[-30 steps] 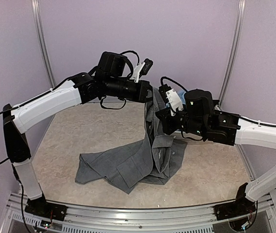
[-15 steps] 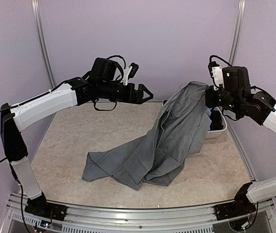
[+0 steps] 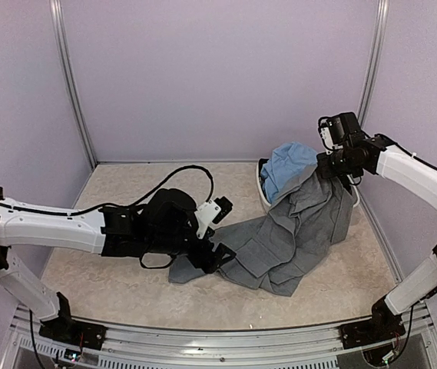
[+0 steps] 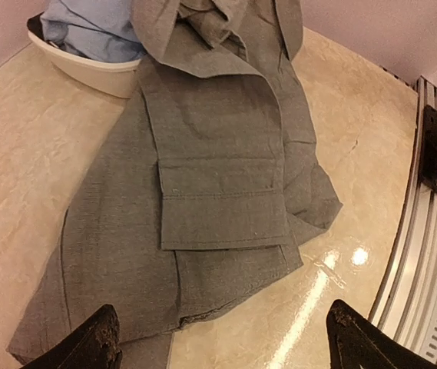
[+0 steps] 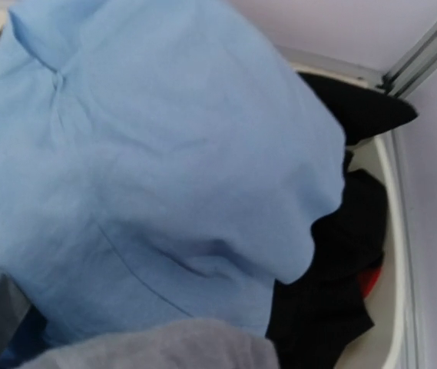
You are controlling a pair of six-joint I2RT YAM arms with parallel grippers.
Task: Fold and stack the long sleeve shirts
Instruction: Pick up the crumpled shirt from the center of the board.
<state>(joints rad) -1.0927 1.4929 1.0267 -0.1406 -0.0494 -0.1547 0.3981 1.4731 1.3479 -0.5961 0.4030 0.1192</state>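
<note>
Across the table's [image 3: 110, 192] right half, the grey shirt [image 3: 295, 231] trails from the white basin [image 3: 263, 187] toward the near left. The light blue shirt [image 3: 286, 165] is heaped in the basin. The right gripper [image 3: 332, 167] pinches the grey shirt's far end, and the left gripper [image 4: 230, 342] hovers spread wide over its near hem.

The slate grey cloth shirt [image 3: 295, 238] is a plain, even grey with matching stitching on its pocket flap and no print. At the far right, the light blue cloth shirt [image 3: 287, 165] is a plain pale blue. The oval plastic basin [image 4: 87, 71] under it is white, and inside are black cloth [image 5: 333, 300] and a sliver of red [image 5: 369, 280]. The tabletop [image 3: 118, 284] is beige with faint marbled veining. The walls [image 3: 218, 77] are pale lilac. The left arm [image 3: 49, 228] and right arm [image 3: 418, 173] are white with black joints. The left gripper [image 4: 222, 338] has black fingertips.
</note>
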